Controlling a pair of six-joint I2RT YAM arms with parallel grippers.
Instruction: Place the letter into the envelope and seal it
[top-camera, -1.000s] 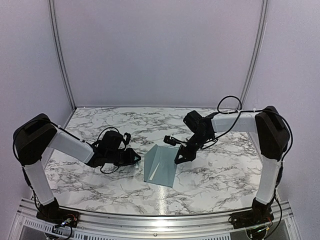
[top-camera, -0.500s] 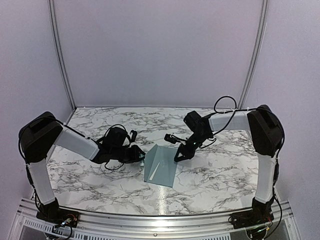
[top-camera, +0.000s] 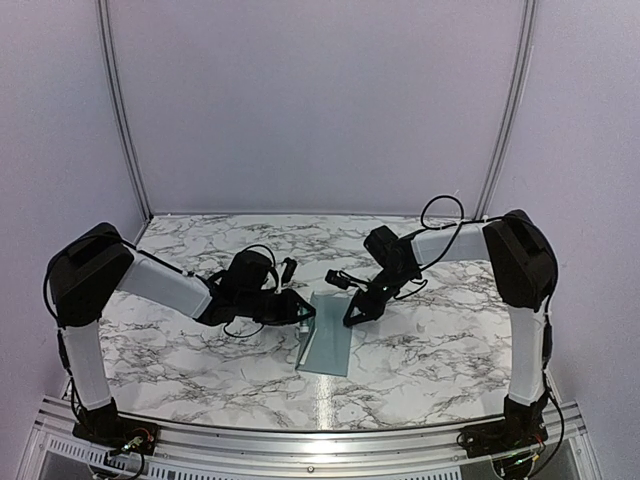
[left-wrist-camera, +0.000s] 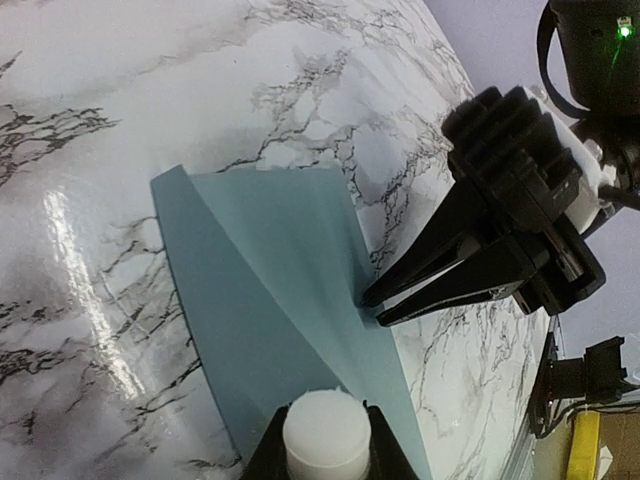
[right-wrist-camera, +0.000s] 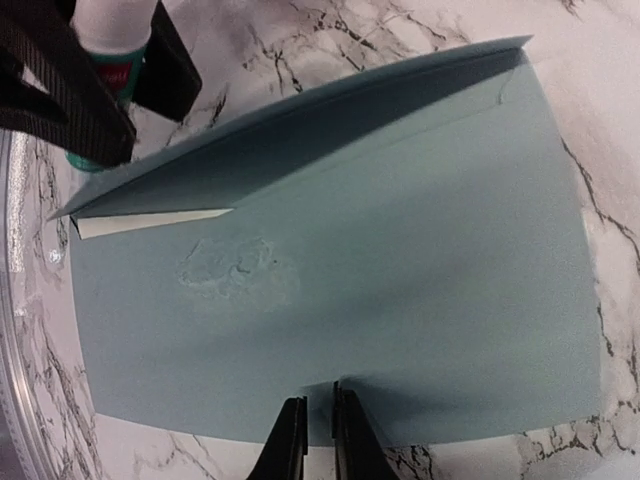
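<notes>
Right jaws narrow, nearly together, tips pressed down at the near edge of the envelope (right-wrist-camera: 340, 270); from the right wrist view they look to be pinning it to the bench (top-camera: 450, 350) rather than pinching it. Left jaws closed around a small white-capped glue tube (left-wrist-camera: 322, 437), green label visible from the right wrist view.

Bench: marble-patterned, carries the envelope near its middle, between the two arms.

Envelope: grey-blue, lying flat, flap raised along the edge toward the left arm. A pale sliver shows under the flap at one corner, either the paler inner edge or the letter inside; cannot tell which. No tan sheet lies loose anywhere on the bench, so my judgement is the letter is already inside and sealing is the step in hand. A faint wet-looking smear sits on the body just below the flap.

Right gripper (top-camera: 356, 312): placed opposite the flap, likely as a hold-down so the paper does not slide as the flap is pushed over.

Left gripper (top-camera: 298, 314): at the flap side, tube just beside the flap edge; pushing the flap over to close it.

Tube: likely there for the adhesive, which has probably been laid already; still in the left jaws as the flap is folded down.
</notes>
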